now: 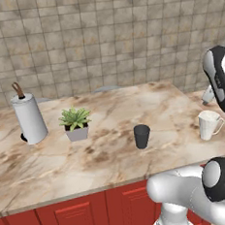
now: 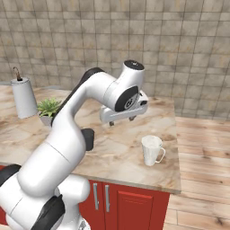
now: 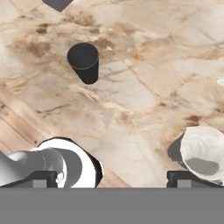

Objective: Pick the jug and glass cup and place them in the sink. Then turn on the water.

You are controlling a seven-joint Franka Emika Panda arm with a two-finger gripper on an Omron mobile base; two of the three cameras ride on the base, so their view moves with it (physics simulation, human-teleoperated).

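The jug (image 2: 152, 149) is a pale whitish vessel with a handle, upright near the counter's right end; it also shows as the jug (image 1: 209, 124) and jug (image 3: 202, 153). The glass cup (image 1: 142, 136), dark and tapered, stands mid-counter to its left. It appears again as the cup (image 3: 84, 61), and my arm half covers the cup (image 2: 88, 138). My gripper (image 2: 122, 120) hovers over the counter, above and left of the jug. In the hand view the gripper (image 3: 111, 177) is open, fingertips wide apart, nothing between them. The sink is out of view.
A white paper-towel roll (image 1: 29, 117) and a potted plant (image 1: 75, 124) stand at the left on the marble counter (image 1: 104, 159). A tiled wall runs behind. Red cabinet fronts (image 2: 117, 197) lie below, and wooden floor (image 2: 202, 152) lies past the counter's right end.
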